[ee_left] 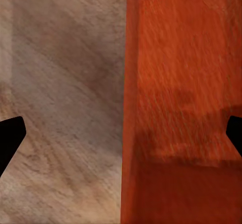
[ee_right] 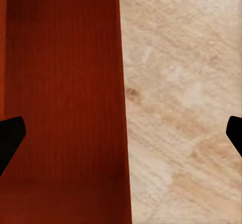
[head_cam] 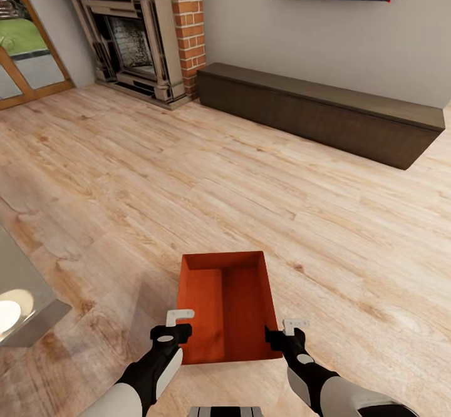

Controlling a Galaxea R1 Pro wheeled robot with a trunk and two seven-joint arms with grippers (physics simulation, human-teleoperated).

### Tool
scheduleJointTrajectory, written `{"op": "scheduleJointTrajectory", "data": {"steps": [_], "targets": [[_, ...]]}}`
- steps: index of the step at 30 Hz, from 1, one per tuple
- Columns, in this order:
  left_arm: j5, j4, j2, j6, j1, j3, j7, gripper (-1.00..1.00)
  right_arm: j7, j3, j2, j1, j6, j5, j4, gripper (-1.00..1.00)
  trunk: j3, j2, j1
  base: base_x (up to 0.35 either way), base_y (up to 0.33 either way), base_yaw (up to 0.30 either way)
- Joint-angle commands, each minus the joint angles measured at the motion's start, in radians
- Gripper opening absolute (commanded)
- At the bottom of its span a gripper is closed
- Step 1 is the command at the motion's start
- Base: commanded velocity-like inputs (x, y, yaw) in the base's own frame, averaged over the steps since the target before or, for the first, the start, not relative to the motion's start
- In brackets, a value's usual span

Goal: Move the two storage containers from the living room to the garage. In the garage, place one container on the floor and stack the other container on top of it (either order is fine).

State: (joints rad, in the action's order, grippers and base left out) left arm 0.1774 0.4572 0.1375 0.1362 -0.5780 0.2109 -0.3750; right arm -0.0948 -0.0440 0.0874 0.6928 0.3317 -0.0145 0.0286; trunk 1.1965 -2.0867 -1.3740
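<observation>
One container (head_cam: 227, 307) sits on the wood floor (head_cam: 188, 185) of the living room. The left gripper (head_cam: 180, 323) and right gripper (head_cam: 283, 330) are both spread wide, each straddling a long side wall, gripping nothing. The walls look thin, stiff, probably light: clamp both rims mid-length.

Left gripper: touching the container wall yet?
Apart. Left wrist view: left gripper fingers spread wide, the storage container wall between them, touching neither.
</observation>
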Motion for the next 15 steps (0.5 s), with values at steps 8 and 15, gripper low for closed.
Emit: {"op": "scheduleJointTrajectory", "data": {"steps": [8,15], "targets": [[0.01,0.001,-0.001,0.005,0.0,0.008,-0.008,1.0,-0.005,-0.005,-0.001,0.001,0.003,-0.006,-0.001,1.0,0.001,0.0,0.0,0.0,0.0,0.103],[0.01,0.001,-0.001,0.005,0.0,0.008,-0.008,1.0,-0.005,-0.004,-0.002,0.001,0.003,-0.007,-0.001,1.0,0.001,0.0,0.0,0.0,0.0,0.098]]}}
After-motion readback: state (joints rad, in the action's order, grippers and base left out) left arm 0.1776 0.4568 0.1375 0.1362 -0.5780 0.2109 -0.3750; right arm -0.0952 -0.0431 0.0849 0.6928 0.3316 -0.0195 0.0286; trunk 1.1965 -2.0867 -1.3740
